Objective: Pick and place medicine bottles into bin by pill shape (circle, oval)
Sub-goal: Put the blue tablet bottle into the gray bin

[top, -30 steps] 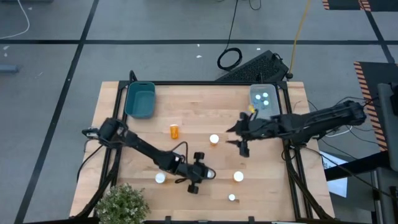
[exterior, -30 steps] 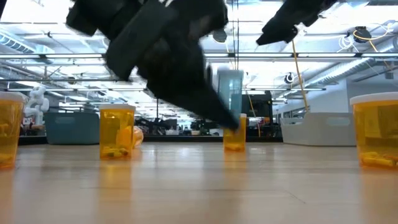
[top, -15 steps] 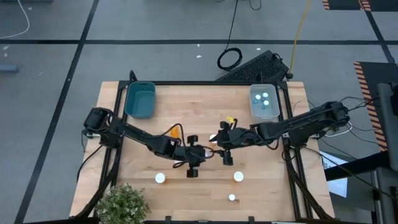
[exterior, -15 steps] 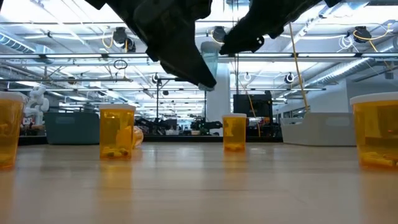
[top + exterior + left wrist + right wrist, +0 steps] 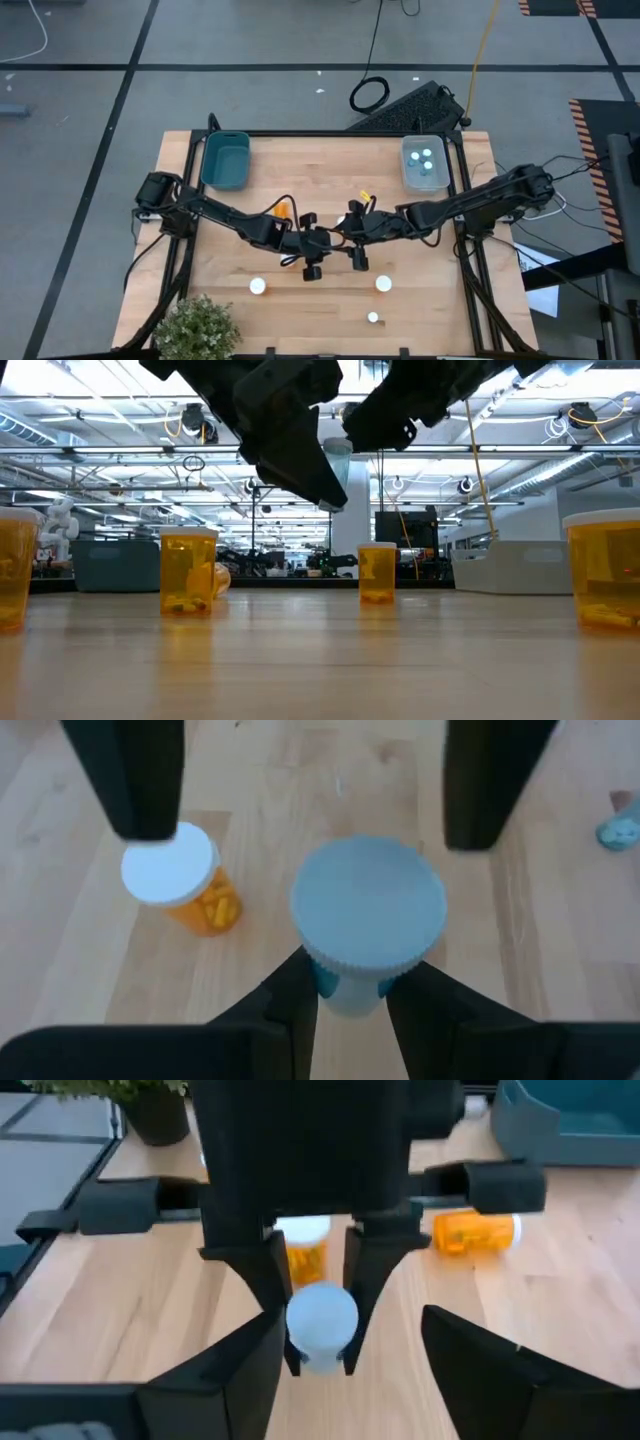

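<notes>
Left gripper [image 5: 345, 1005]: clamped on the pale blue bottle [image 5: 367, 920], held above the table's middle.
Right gripper [image 5: 345, 1370]: fingers spread either side of that bottle, facing the left gripper.
Handover: judged best if right closes squarely before left lets go.
Clear bin [image 5: 424, 162]: far beyond bottle, likely destination.

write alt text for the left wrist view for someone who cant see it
The left gripper holds a pale blue medicine bottle with a round cap above a wooden table. The right gripper's fingers stand open on either side of the bottle. An orange bottle with a white cap stands on the table below.
</notes>
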Available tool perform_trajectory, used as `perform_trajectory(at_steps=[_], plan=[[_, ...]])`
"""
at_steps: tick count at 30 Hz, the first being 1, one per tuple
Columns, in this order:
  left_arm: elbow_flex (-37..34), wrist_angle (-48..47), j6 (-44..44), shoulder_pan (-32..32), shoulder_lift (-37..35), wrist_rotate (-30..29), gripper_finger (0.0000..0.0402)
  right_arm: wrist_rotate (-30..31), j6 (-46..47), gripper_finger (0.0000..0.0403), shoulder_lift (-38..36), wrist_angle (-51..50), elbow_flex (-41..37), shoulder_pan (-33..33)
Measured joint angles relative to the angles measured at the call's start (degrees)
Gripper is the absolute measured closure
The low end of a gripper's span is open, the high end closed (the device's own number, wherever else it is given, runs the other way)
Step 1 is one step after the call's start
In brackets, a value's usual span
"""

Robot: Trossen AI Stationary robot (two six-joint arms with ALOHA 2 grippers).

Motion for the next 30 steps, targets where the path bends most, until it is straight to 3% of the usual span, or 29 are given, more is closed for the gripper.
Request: perform_trajectory(at_steps=[5,10,30], plan=[[0.0,0.0,-0.3,0.4,0.0,-0.6,0.0293,-0.1,0.1,0.0134,1.6,2.7,0.0,0.0],[0.0,0.4,-0.5,1.0,0.0,-0.7,0.0293,-0.2,0.2,0.0136,1.7,2.8,0.0,-0.1],[0.0,3.4,-0.5,1.1,0.0,-0.7,0.0293,-0.3,0.8,0.0269,1.7,2.4,0.0,-0.1]])
